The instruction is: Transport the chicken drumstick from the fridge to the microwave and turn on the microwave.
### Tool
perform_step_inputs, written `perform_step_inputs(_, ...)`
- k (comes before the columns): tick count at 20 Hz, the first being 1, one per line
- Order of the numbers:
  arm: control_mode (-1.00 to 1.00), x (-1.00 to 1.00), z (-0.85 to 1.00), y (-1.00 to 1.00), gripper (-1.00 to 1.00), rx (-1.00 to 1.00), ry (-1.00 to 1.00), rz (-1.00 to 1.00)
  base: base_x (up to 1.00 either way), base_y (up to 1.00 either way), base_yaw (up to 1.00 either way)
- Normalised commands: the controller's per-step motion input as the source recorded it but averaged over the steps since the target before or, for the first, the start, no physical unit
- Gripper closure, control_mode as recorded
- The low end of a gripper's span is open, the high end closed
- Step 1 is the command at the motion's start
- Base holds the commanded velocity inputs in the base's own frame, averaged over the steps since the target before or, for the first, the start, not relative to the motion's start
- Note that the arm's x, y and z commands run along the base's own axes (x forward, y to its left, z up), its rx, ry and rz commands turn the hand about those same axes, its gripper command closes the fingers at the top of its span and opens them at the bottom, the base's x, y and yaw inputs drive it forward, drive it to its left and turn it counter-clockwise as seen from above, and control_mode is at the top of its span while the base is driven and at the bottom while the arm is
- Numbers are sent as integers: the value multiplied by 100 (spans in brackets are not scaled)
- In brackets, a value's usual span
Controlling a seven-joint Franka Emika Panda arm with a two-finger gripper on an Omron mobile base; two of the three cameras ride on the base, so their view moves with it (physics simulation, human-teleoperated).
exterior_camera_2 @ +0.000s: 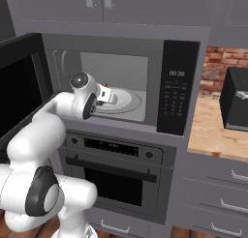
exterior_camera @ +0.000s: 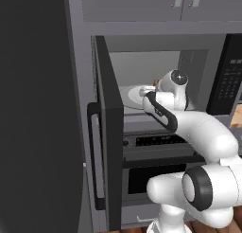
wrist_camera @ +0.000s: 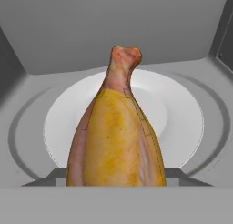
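My jaws (wrist_camera: pixel 116 184) grip the chicken drumstick (wrist_camera: pixel 116 136) by its fat golden end, holding it inside the open microwave (exterior_camera_2: pixel 121 87) as I work the arm from afar. In the hand view the meat runs straight out ahead of the jaws, its long axis in line with my reach. Its narrow reddish-brown knuckle points toward the back wall, above the far half of the pale round turntable (wrist_camera: pixel 182 118). That alignment is what the coming release turns on, in my judgement. The plate lies directly beneath and beyond the jaws, so a short drop should land the drumstick on it.

The hand view does not settle how high the meat hangs above the plate. The right base view helps here: the white hand (exterior_camera_2: pixel 104 96) is level with the turntable's near rim, just inside the cavity mouth. A speck of brown shows past the hand.

The left base view adds the microwave door (exterior_camera: pixel 108 132), swung wide to the side of my arm. Both base views give me the black keypad panel (exterior_camera_2: pixel 175 94), off to the other side, for the start press to follow.
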Motion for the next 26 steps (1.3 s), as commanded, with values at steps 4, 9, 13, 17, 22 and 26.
perform_step_inputs(4, -100, 34, -16, 0, 100, 0, 0, 0, 0, 0, 0)
perform_step_inputs(9, -100, 25, -18, 0, 100, 0, 0, 0, 0, 0, 0)
perform_step_inputs(13, -100, 19, -13, 0, 100, 0, 0, 0, 0, 0, 0)
perform_step_inputs(17, -100, 13, -9, 0, 100, 0, 0, 0, 0, 0, 0)
perform_step_inputs(22, -100, 12, -9, 0, 100, 0, 0, 0, 0, 0, 0)
perform_step_inputs(26, -100, 15, -8, 0, 100, 0, 0, 0, 0, 0, 0)
